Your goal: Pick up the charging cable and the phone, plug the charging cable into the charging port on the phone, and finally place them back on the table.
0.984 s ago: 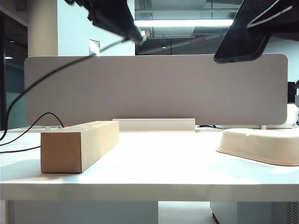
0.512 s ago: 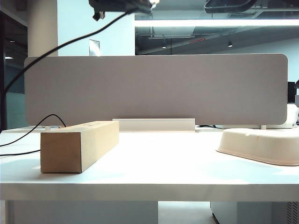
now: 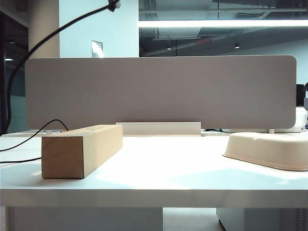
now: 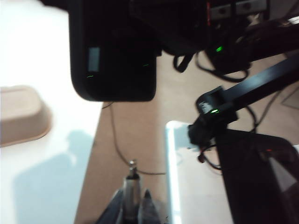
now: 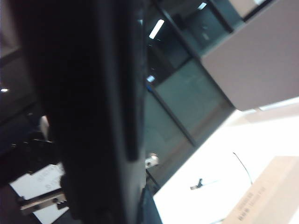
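My left gripper [image 4: 132,191] is shut on the charging cable's plug [image 4: 133,170], whose silvery tip sticks out past the fingers. The tip is pointing toward the black phone [image 4: 114,51] and is still apart from its near end. The phone [image 5: 84,93] fills the right wrist view, and my right gripper [image 5: 126,207] is shut on it. I cannot make out the charging port. In the exterior view both grippers and the phone are above the picture. Only the black charging cable [image 3: 57,33] shows, hanging from the top left down over the white table [image 3: 159,180].
A cardboard box [image 3: 82,150] lies on the table's left part, and a cream shallow tray [image 3: 269,150] on its right. A grey divider panel [image 3: 159,91] stands along the back edge. Beyond the table, the left wrist view shows floor, another white desk [image 4: 196,186] and dark equipment.
Both arms have risen out of the top of the exterior view, taking the phone and the plug with them. The cable's upper end has shifted left.
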Available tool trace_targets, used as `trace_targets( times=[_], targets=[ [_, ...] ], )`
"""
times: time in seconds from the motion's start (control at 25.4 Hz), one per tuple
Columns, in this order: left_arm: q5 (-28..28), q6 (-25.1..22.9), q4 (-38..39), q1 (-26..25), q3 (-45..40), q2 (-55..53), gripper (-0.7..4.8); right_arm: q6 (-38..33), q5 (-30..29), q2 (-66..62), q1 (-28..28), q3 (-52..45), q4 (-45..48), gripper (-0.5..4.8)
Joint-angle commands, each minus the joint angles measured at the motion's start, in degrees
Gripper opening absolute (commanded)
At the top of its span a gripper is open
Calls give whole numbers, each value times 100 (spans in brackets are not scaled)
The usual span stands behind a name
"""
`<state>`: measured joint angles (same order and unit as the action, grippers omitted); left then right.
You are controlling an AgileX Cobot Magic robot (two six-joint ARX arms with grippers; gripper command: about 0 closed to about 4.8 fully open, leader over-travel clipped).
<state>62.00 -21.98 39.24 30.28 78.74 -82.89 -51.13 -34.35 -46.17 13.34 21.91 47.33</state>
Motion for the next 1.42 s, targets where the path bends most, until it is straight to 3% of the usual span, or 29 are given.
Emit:
trace_targets(
  times=[0.04, 0.31, 0.63, 0.91, 1.02, 1.42],
  targets=[
    [201, 175, -289, 7, 9, 24, -6, -55, 284, 28, 151, 46, 428, -7],
    [382, 295, -529, 7, 9, 17, -6, -55, 625, 28, 463, 46, 442, -7],
    [380, 289, -616, 514, 9, -210, -6, -579, 636, 24, 535, 46, 861, -7],
    [490, 402, -1027, 505, 9, -234, -6, -787, 459, 24, 535, 44, 820, -7],
    [511, 743, -1303, 505, 9, -328, -6, -785, 468, -11, 535, 46, 817, -7],
    [564, 916, -1410, 496, 9, -474, -6, -734, 365, -229, 535, 44, 780, -7]
  ],
)
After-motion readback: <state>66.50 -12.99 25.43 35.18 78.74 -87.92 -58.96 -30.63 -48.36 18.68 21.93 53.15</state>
